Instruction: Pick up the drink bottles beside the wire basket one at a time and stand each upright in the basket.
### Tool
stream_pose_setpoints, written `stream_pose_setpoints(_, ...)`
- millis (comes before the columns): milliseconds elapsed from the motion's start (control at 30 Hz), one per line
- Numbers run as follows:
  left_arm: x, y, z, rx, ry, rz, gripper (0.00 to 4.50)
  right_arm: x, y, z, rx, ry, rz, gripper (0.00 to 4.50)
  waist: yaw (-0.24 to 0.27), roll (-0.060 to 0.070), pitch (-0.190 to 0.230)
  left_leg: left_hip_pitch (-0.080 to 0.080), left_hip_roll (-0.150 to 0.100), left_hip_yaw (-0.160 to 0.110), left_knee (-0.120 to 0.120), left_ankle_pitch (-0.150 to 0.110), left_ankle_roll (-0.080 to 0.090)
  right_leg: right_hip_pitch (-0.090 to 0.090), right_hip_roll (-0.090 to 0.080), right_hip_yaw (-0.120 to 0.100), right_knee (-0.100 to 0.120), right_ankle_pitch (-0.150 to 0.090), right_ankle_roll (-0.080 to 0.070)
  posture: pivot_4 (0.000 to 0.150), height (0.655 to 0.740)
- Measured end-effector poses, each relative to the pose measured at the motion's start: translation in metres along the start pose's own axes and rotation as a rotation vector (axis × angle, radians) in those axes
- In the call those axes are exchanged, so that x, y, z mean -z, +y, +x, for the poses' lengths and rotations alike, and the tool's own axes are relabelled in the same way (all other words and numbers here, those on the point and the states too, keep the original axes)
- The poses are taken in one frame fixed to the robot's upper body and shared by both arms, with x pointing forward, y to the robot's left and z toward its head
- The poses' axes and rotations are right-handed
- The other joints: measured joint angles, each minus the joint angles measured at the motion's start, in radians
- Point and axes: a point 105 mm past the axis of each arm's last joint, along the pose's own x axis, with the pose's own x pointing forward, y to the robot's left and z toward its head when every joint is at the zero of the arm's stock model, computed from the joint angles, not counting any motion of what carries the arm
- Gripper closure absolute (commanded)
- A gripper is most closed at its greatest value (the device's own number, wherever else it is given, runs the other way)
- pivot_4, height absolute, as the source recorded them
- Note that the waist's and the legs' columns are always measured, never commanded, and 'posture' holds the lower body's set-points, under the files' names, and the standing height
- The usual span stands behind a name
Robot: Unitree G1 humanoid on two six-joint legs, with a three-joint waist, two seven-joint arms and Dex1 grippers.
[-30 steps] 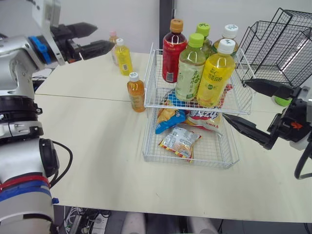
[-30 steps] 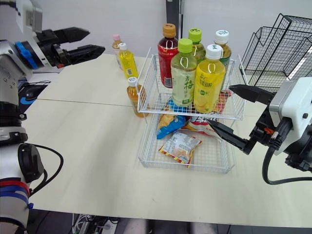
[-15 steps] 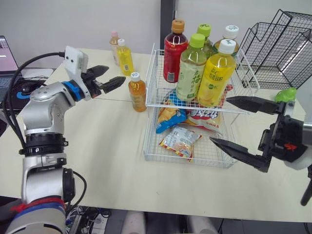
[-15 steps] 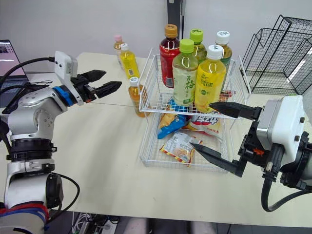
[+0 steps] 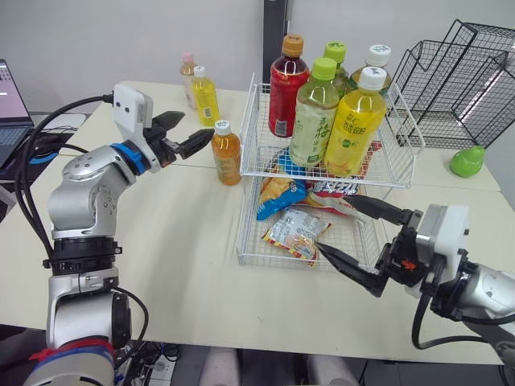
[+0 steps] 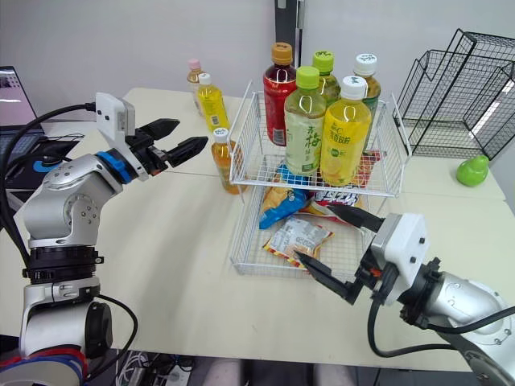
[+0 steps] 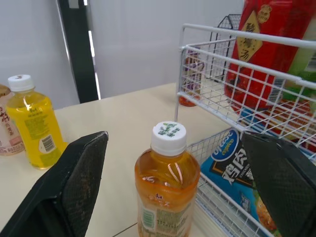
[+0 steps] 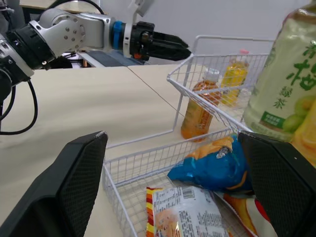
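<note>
Grey wall behind a cream worktop (image 5: 161,241). Near the middle, a white two-tier wire basket (image 5: 248,129).

Upright in its upper tier:
- red bottle (image 5: 287,84) with a brown cap
- pale green bottle (image 5: 316,112) with a green cap
- large yellow bottle (image 5: 356,122) with a white cap
- just behind those, a rear green-capped bottle (image 5: 336,55) and a rear white-capped bottle (image 5: 377,58)

Lying in the lower tier:
- blue snack packet (image 5: 278,197)
- pale snack packet (image 5: 296,232)
- red-and-white snack packet (image 5: 342,201)

Outside the basket, upright on the worktop just beside its left side: small orange bottle (image 5: 225,153) with a white cap. Cannot tell whether it touches the wire. Closer to the far edge, upright and side by side: small yellow bottle (image 5: 204,95) and pink-capped bottle (image 5: 187,71).

At the far right corner, a black wire rack (image 5: 471,76). Near the right edge, a green pear-shaped object (image 5: 466,161). At the left edge, part of a laptop (image 5: 10,104).

Left end effector (image 5: 194,129): spread wide and empty, raised above the worktop. Points at the small orange bottle from the left, near it but apart. In the left wrist view, frames that bottle between the two black fingers (image 7: 74,182), well ahead of the tips.

Right end effector (image 5: 333,223): spread wide, gripping nothing, at the basket's near right corner. Fingertips well higher than the lower tier and the pale snack packet. Cannot tell whether they touch the wire.
</note>
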Motion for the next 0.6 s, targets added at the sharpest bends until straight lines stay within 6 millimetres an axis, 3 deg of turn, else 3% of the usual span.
stream_pose_setpoints(367,0.0,-0.002,0.001,-0.011,-0.002,-0.008,0.02,0.007,-0.001,0.0,0.018,-0.003,-0.068,0.0,0.002,0.0,0.0,0.0,0.0,0.0,-0.001,0.0,0.0,0.0,0.0,0.0,0.0,0.001,-0.002,0.15,0.7207)
stream_pose_setpoints(600,0.026,-0.011,0.023,-0.065,0.059,-0.02,0.02,0.007,0.0,0.002,0.025,0.011,-0.066,0.0,0.003,0.0,0.0,0.0,-0.001,0.0,0.0,0.0,0.0,0.0,0.0,0.0,0.0,0.001,-0.002,0.15,0.7207)
